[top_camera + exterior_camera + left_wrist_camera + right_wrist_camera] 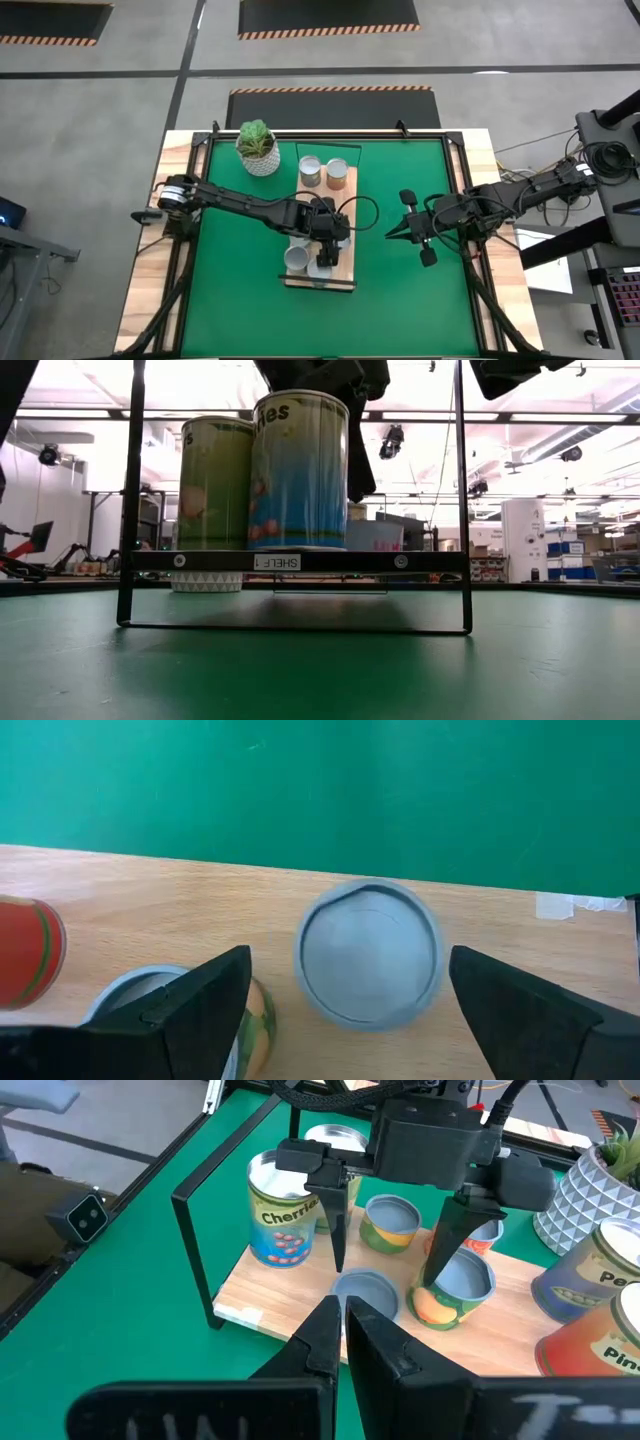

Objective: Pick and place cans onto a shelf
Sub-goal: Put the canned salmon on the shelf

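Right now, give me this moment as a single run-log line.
left pincer: open, above a low can on the shelf | right pincer: shut, waiting over the mat beside the shelf | holding: nothing

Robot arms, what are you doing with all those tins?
The left gripper hangs open just above a short grey-topped can on the wooden shelf, its fingers on either side of it and not touching. Several more cans already stand on the shelf, among them a tall cherry can. The right gripper is shut and waits over the green mat, holding nothing.
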Controlling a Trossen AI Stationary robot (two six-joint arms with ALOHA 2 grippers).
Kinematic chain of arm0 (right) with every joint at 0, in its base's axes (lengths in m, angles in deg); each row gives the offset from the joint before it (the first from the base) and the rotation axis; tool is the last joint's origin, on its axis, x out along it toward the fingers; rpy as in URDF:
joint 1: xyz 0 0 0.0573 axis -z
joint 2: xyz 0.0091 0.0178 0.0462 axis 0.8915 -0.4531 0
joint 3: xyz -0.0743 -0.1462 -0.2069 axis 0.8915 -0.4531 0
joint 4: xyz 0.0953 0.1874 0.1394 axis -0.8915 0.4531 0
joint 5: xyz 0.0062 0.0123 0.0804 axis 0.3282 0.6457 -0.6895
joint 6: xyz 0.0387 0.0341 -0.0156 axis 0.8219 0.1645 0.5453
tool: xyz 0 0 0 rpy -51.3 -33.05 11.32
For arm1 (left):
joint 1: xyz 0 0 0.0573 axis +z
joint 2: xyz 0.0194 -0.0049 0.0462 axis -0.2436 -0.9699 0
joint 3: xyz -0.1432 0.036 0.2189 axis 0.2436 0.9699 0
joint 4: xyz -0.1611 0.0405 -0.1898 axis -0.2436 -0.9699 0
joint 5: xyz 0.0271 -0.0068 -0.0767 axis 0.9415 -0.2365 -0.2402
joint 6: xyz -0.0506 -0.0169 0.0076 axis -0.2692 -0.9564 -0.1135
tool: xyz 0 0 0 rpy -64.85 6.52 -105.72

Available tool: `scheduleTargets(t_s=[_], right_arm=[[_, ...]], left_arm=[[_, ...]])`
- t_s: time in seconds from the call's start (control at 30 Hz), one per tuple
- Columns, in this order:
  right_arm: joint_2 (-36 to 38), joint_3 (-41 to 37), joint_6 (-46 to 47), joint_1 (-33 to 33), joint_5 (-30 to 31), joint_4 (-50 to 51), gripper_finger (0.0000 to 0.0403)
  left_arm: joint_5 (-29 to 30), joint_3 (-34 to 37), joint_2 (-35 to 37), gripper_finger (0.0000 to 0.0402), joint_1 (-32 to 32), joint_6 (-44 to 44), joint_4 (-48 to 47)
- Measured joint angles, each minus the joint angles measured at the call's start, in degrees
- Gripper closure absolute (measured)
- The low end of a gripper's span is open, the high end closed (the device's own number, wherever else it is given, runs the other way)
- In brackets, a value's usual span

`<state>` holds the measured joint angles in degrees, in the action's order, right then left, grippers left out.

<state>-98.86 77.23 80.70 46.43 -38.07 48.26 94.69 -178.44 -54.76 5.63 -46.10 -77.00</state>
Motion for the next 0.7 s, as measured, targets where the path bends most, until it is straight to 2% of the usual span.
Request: scheduleTargets(t_s=[0.37,0.7], right_arm=[[-2.07,-0.52,7.53,0.02,0.00,0.39,0.0392],[-15.48,-0.70,12.80,0.15,-0.04,-2.25,0.0392]], left_arm=[[0.32,-3.98,2.45,0.0091,-2.34,8.03,-0.12],[1.67,-2.63,10.59,0.0157,-10.13,17.08,-1.72]])
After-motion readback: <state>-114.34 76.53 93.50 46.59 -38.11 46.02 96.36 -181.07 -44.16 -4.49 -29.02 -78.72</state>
